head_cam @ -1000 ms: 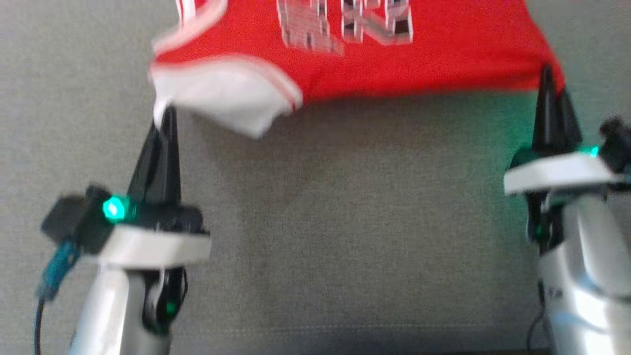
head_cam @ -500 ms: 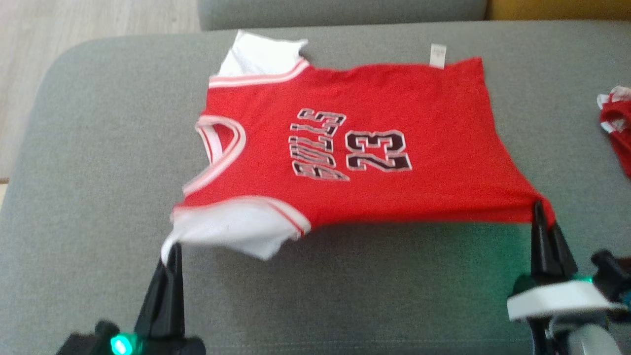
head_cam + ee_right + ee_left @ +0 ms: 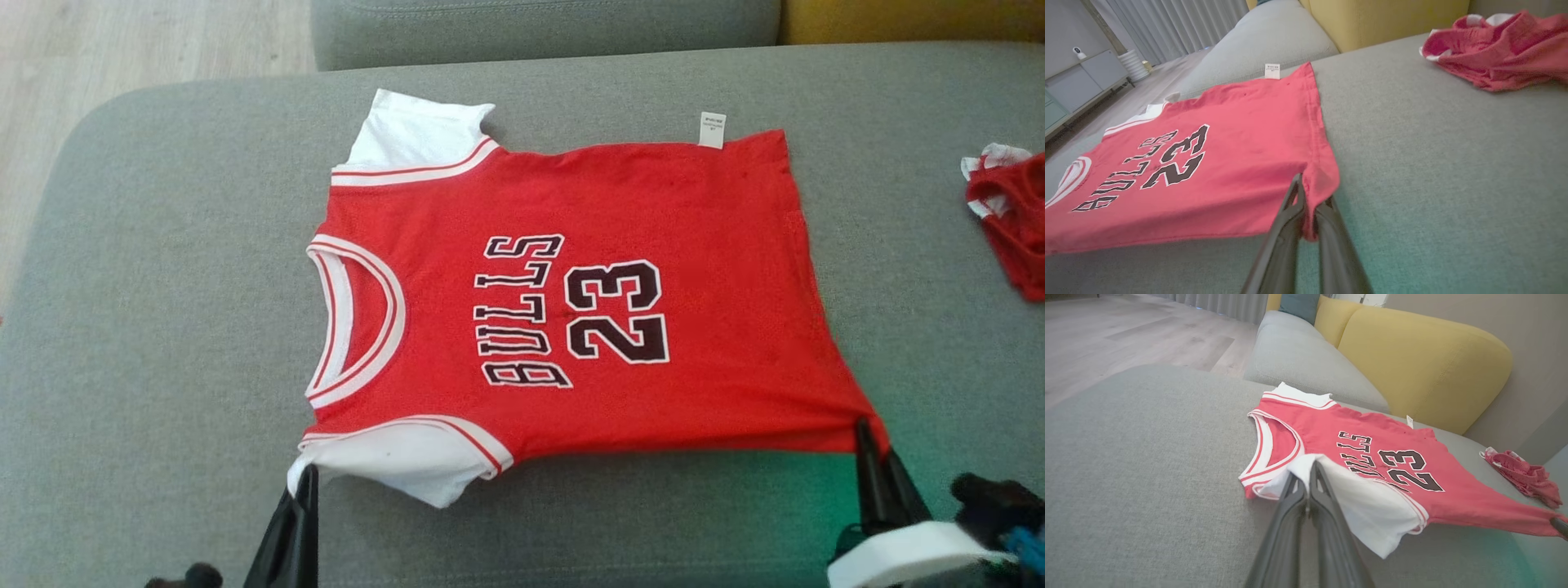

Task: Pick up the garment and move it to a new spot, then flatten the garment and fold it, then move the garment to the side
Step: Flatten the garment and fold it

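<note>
Left pincer (image 3: 305,480) is clamped on the red jersey (image 3: 653,204) by its white sleeve (image 3: 400,469) at lower left, right pincer (image 3: 862,429) pinching the hem corner (image 3: 841,420) lower right.

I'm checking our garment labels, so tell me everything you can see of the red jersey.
The red jersey lies face up, spread over the grey sofa cushion, collar toward the robot's left. Soft knit; white sleeves and collar band with red stripes, black white-edged "BULLS" and "23", a small white label on the far edge. Its near edge is lifted taut: the left gripper is shut on the near sleeve, the right gripper on the near hem corner.
</note>
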### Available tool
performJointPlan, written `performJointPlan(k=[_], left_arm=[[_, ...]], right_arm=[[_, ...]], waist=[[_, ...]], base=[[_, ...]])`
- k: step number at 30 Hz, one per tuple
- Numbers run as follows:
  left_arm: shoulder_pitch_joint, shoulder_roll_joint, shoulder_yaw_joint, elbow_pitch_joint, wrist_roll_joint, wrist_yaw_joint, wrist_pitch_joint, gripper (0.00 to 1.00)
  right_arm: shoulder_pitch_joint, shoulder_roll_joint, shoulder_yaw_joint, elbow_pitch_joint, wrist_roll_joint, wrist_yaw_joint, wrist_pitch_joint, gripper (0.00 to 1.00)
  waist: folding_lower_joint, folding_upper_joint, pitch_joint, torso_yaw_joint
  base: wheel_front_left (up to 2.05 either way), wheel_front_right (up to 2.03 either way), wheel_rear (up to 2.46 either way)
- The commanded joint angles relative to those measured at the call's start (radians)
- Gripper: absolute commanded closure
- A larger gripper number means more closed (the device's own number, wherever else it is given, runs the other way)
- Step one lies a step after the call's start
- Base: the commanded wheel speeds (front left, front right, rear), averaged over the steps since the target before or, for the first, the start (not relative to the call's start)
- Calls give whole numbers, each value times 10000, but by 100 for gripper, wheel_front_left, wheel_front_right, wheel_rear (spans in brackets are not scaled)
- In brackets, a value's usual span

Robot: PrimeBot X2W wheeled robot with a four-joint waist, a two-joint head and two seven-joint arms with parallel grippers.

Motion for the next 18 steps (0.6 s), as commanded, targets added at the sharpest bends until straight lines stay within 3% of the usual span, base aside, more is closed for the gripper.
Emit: performJointPlan(k=[1,10,18], left_arm=[[-638,-30,367,-118,-39,-62,-66,100],[-1221,-60,465,671,-53,-205,-120,100],[-1976,-126,432,1155,-275,-355,-132,100]], right_arm=[[-568,-82,298,-25,44,-9,-162,100],[-1386,-81,654,1600,151,-9,-562,100],[-1975,-80,741,2249,191,-9,-754,100]], waist=[[1,-1,4,-4],[1,-1,119,-14],[1,-1,313,-58]], base=[[0,0,0],[0,0,0],[0,0,0]])
